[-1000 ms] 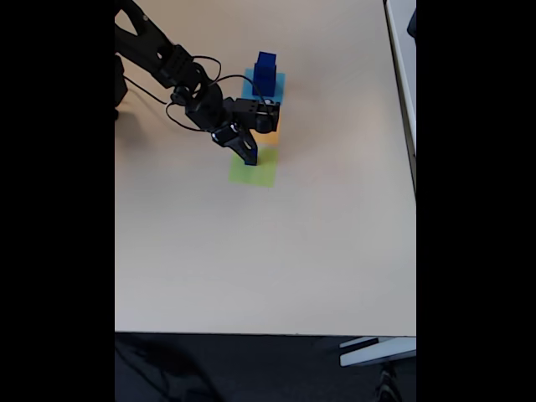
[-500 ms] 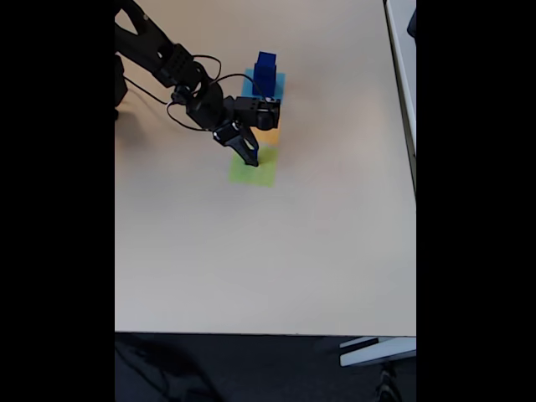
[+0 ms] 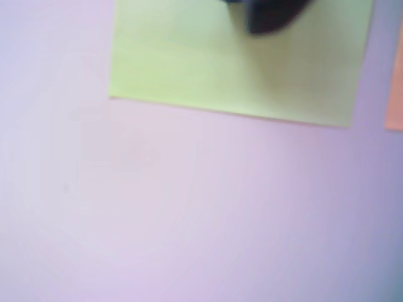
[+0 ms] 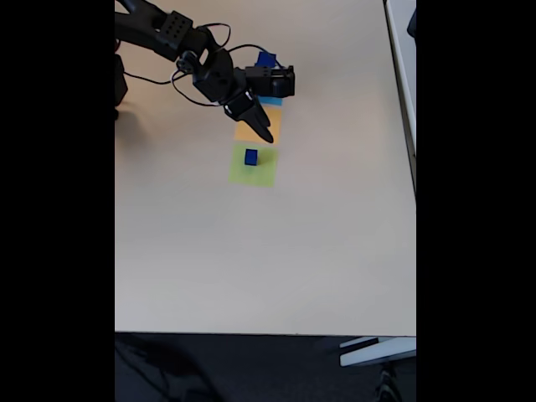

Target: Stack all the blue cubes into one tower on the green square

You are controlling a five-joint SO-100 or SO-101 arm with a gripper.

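Note:
One small blue cube (image 4: 251, 157) sits alone on the green square (image 4: 255, 172). My gripper (image 4: 266, 136) hangs above the orange square (image 4: 251, 130), just behind that cube and apart from it, with nothing held; its jaws look slightly open. More of the blue cubes (image 4: 267, 59) show behind the gripper body, mostly hidden by it. In the wrist view the green square (image 3: 189, 56) lies at the top, with a dark blurred shape (image 3: 271, 16) over its upper edge that I cannot identify.
A light-blue square (image 4: 272, 100) peeks out behind the orange one. The arm (image 4: 167, 33) reaches in from the top left. The table's right edge (image 4: 414, 193) and front edge (image 4: 260, 333) bound the beige top. An orange sliver (image 3: 395, 88) shows at the wrist view's right edge.
The gripper has risen and pulled back from the green square toward the orange one, leaving the small blue cube on the green square. The gripper body now covers most of the far cubes.

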